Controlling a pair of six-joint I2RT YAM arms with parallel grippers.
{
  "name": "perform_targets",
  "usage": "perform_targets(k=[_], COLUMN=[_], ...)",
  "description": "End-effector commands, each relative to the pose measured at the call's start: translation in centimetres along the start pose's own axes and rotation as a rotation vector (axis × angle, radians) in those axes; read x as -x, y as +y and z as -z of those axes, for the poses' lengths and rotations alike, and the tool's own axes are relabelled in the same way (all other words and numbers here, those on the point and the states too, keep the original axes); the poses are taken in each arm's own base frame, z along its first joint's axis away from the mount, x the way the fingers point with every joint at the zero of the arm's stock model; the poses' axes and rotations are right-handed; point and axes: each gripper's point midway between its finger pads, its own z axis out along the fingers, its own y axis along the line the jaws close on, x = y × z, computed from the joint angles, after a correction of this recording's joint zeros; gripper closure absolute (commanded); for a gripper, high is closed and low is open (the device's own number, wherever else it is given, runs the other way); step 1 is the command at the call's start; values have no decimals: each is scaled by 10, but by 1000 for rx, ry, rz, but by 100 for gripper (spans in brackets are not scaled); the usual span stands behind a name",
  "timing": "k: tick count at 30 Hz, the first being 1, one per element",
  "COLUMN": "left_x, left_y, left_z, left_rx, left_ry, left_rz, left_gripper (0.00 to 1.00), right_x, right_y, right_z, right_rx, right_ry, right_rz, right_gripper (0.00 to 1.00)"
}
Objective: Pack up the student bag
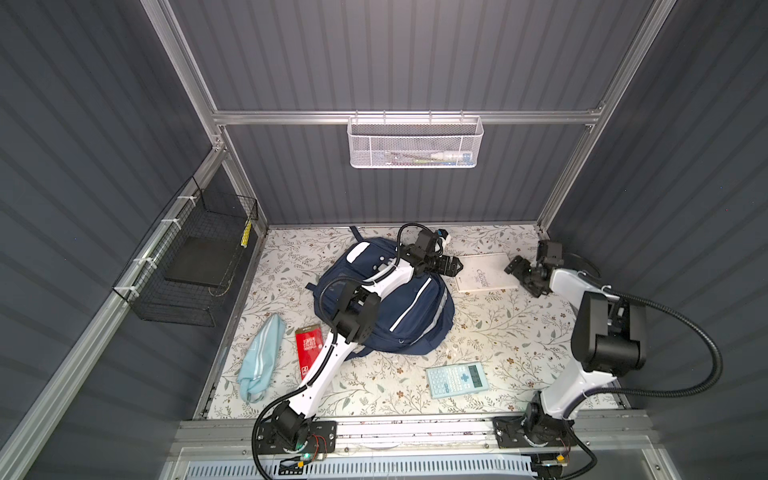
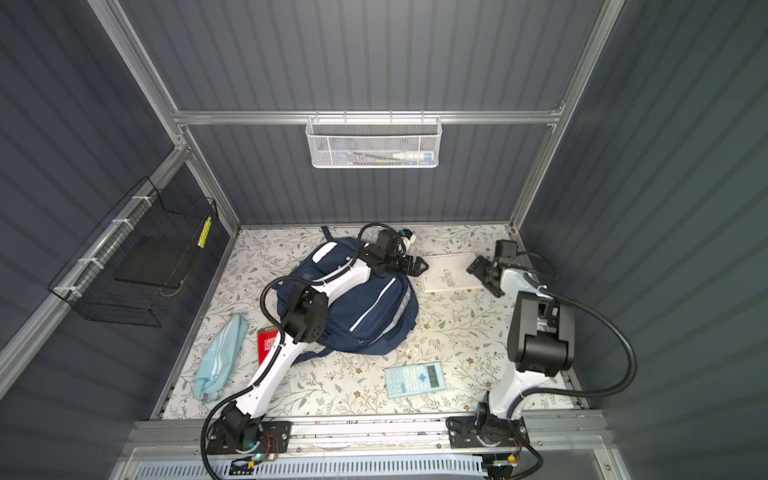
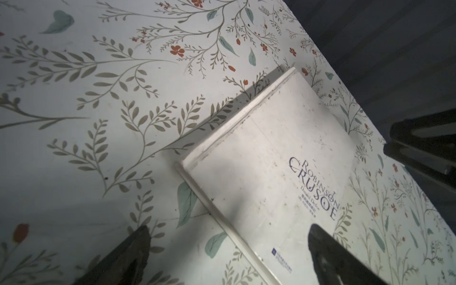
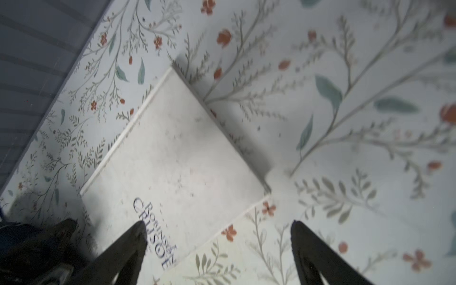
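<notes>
The student bag [image 1: 399,316] [image 2: 365,316], navy with white stripes, lies flat in the middle of the floral table in both top views, and my left arm reaches across it. A white book titled Robinson Crusoe [image 1: 486,272] [image 2: 453,272] [image 3: 271,160] [image 4: 172,153] lies to the bag's right. My left gripper [image 1: 454,266] [image 2: 419,266] [image 3: 228,228] hovers open at the book's left edge, straddling its bottom end. My right gripper [image 1: 519,280] [image 2: 483,275] [image 4: 218,224] is open over the book's right corner. Neither holds anything.
A pale-blue calculator [image 1: 457,380] lies near the front. A red booklet [image 1: 308,345] and a light-blue striped pouch [image 1: 259,361] lie left of the bag. A white mesh basket [image 1: 415,143] hangs on the back wall, a black wire basket [image 1: 195,266] on the left wall.
</notes>
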Motion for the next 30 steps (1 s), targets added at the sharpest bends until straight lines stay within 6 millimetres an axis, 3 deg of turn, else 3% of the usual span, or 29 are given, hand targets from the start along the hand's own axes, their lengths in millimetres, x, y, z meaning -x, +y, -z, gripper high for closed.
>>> perform_targets(k=[1, 4, 10, 15, 20, 25, 30], left_x=[-18, -32, -55, -73, -92, -101, -109], left_y=[-1, -12, -32, -49, -56, -61, -83], left_z=[-9, -17, -34, -48, -56, -57, -44], left_rx=[-6, -34, -74, -101, -97, -118, -122], left_ry=[31, 54, 94, 127, 164, 190, 218], left_rz=[105, 162, 220, 254, 269, 295, 266], left_gripper=[0, 0, 0, 0, 0, 2, 6], right_x=[-7, -2, 4, -7, -21, -44, -91], right_y=[-17, -6, -9, 1, 21, 26, 18], right_z=[-10, -22, -39, -48, -44, -31, -8], right_rx=[-118, -65, -44, 66, 189, 260, 228], right_ry=[146, 198, 267, 338, 381, 426, 464], right_rz=[132, 158, 207, 196, 161, 108, 94], right_gripper=[10, 12, 15, 18, 24, 33, 39])
